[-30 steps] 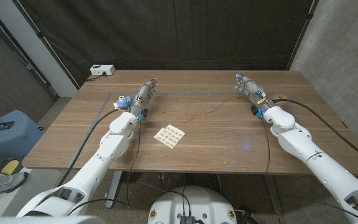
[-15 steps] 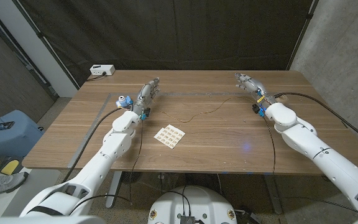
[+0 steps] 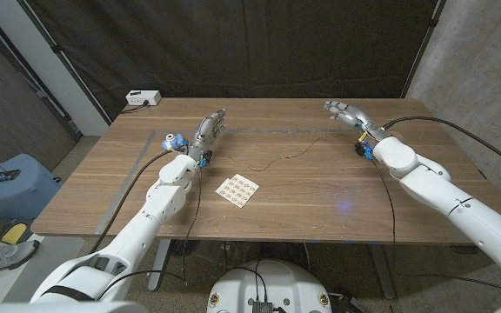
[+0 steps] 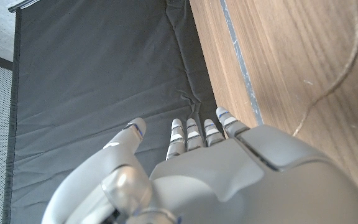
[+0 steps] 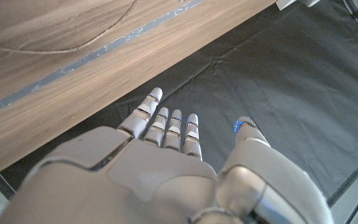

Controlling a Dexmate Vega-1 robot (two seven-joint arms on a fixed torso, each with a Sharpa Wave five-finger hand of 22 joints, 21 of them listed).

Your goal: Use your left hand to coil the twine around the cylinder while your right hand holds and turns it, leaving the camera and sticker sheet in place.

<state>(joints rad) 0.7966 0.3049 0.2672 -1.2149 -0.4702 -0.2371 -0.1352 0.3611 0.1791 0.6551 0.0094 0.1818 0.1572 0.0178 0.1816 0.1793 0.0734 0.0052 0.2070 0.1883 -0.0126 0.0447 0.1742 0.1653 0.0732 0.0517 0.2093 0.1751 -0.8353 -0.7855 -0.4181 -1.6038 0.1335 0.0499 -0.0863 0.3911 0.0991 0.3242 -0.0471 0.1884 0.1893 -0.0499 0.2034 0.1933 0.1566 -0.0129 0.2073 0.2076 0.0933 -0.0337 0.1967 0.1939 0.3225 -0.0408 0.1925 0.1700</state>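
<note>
Across the middle of the wooden table (image 3: 320, 187) lies the twine (image 3: 272, 162), a thin, pale brown strand, loose and wavy. Its long axis runs slantwise, from a near-left end by the left hand (image 3: 205, 132) up toward a far-right end that points at the right hand (image 3: 346, 116). No cylinder can be made out in the pictures. In the left wrist view the twine (image 4: 328, 93) shows as a fine curved line on the brown wood grain, clear of the fingers (image 4: 191, 134).

Just on the near side of the twine sits the sticker sheet (image 3: 236, 190), a small white square turned cornerwise, printed with rows of small marks too fine to read. At the left, beside the left wrist, stands a small object (image 3: 174, 140) with a blue top; what it is cannot be told.

Both hands are smooth grey shells with segmented fingers. Each holds nothing, its fingers straight and close together with the thumb set apart, pointing toward the table's far edge and the black curtain (image 3: 259, 43). A grey strip (image 5: 92, 56) runs along the wood near that edge. A white box (image 3: 143, 97) sits on the far left corner.
</note>
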